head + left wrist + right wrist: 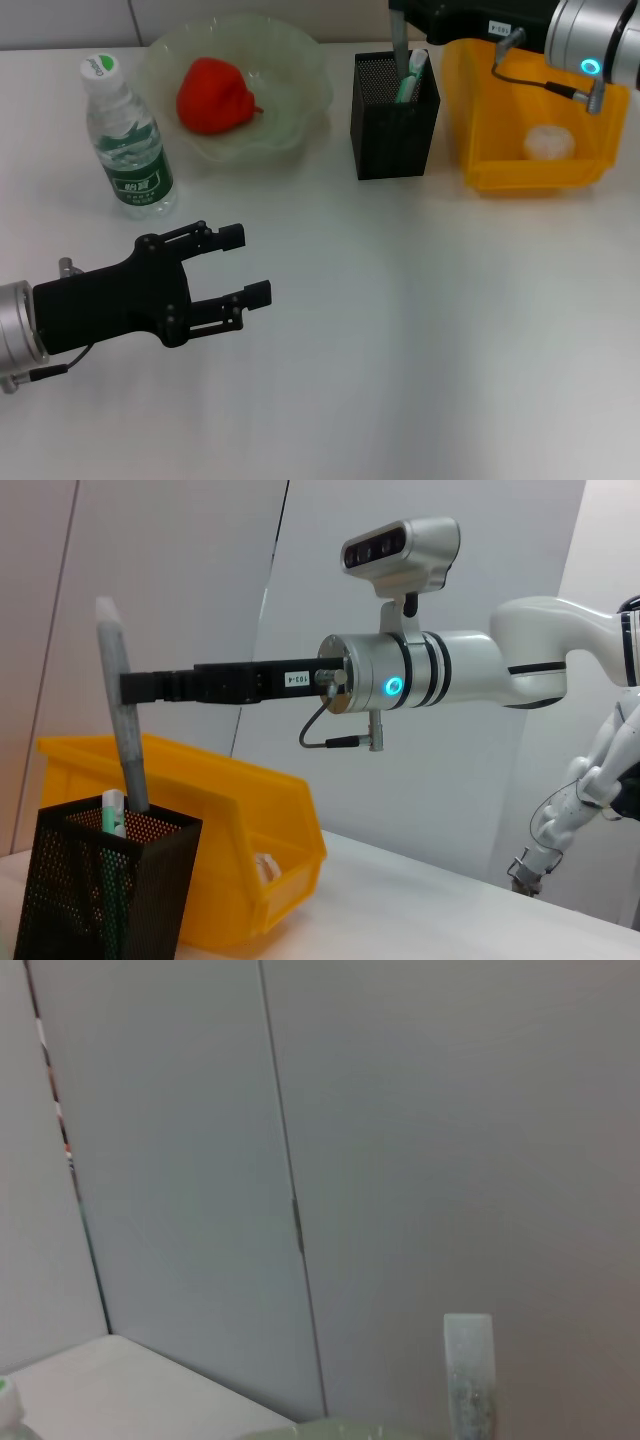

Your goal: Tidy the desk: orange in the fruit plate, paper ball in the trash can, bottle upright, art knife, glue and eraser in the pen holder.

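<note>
Head view, progress by item, places given from the pen holder (pixel 394 118).

Pen holder: black mesh cup, upright on the surface (pixel 420 330). Inside it stood a green-and-white stick, probably the glue (pixel 409 80).

Grey tool (pixel 120 720), probably the art knife: lower end inside the pen holder, upper end clamped in the right pincer (pixel 135 688) directly above the cup. Judged to be mid-insertion, not yet released.

Eraser: not visible anywhere; whether it lay in the pen holder could not be told.

Trash can (pixel 480 150): just right of the pen holder, with the paper ball (pixel 550 143) resting inside. Done.

Fruit plate (pixel 300 100): just left of the pen holder, holding the orange (pixel 214 95). Done.

Bottle (pixel 126 140): farther left, beyond the fruit plate, standing upright with cap on. Done.

Left pincer (pixel 250 265): over the left-middle of the surface, well apart from the pen holder, fingers apart, holding nothing.

Remaining, as judged: release of the grey tool; the eraser stayed unconfirmed.
</note>
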Robot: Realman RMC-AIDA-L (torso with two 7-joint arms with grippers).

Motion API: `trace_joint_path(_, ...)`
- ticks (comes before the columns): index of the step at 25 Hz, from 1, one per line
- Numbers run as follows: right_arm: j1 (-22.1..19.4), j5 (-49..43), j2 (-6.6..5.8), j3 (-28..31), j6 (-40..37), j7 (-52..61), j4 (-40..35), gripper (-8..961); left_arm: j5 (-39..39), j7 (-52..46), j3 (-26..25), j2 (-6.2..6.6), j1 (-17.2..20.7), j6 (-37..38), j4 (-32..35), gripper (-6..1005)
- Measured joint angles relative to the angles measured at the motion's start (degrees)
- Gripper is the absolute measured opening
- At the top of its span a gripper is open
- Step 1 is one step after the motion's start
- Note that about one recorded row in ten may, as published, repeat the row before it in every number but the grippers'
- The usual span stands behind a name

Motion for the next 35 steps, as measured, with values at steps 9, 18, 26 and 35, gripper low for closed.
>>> trace_joint_path(9, 0.35, 2.90, 0.12, -0.02, 0.96, -8.26, 3.78, 205, -0.05, -0.10, -0.77, 0.40, 0.31, 0.45, 0.00, 786)
trace_joint_path(18, -5.54, 24.51, -0.19, 0.77, -10.98, -12.45, 4.28, 560, -0.13, -0.09, -1.42, 0.31, 0.98, 0.94, 0.01, 786)
trace_joint_path(26, -14.89, 27.30, -1.63, 0.01, -41.18, -8.24, 4.84, 671, -0.15, -1.26, -2.38, 0.14, -0.17, 3.80, -1.33, 786)
trace_joint_path(35, -17.68, -0.61, -2.31, 0.31, -41.25, -10.55, 5.36, 713, 2.11, -1.35, -1.51, 1.64, -1.88, 3.42, -2.07, 786)
